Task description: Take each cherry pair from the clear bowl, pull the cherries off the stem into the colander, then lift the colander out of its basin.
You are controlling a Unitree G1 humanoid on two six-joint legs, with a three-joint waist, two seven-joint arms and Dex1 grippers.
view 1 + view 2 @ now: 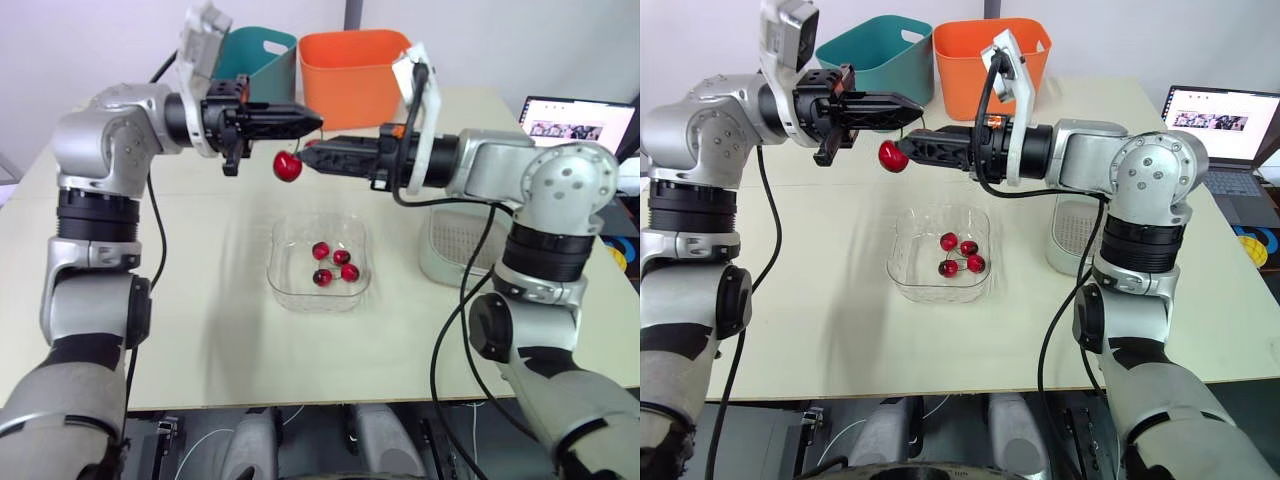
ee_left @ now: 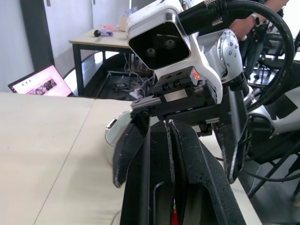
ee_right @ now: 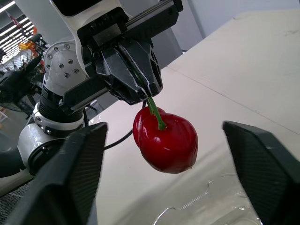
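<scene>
My left gripper (image 1: 312, 122) is shut on the green stem of a red cherry pair (image 1: 287, 165), which hangs in the air above the far side of the clear bowl (image 1: 285, 290). In the right wrist view the cherry pair (image 3: 165, 139) dangles between the wide-open fingers (image 3: 82, 171) of my right gripper (image 1: 310, 152), which points at it from the right without touching it. Several more cherries (image 1: 335, 264) lie in the bowl. The pale colander (image 1: 455, 245) sits in its basin to the right of the bowl, partly hidden by my right arm.
A teal bin (image 1: 255, 55) and an orange bin (image 1: 355, 70) stand at the table's back edge. An open laptop (image 1: 578, 120) sits at the far right. The table's front and left parts are bare.
</scene>
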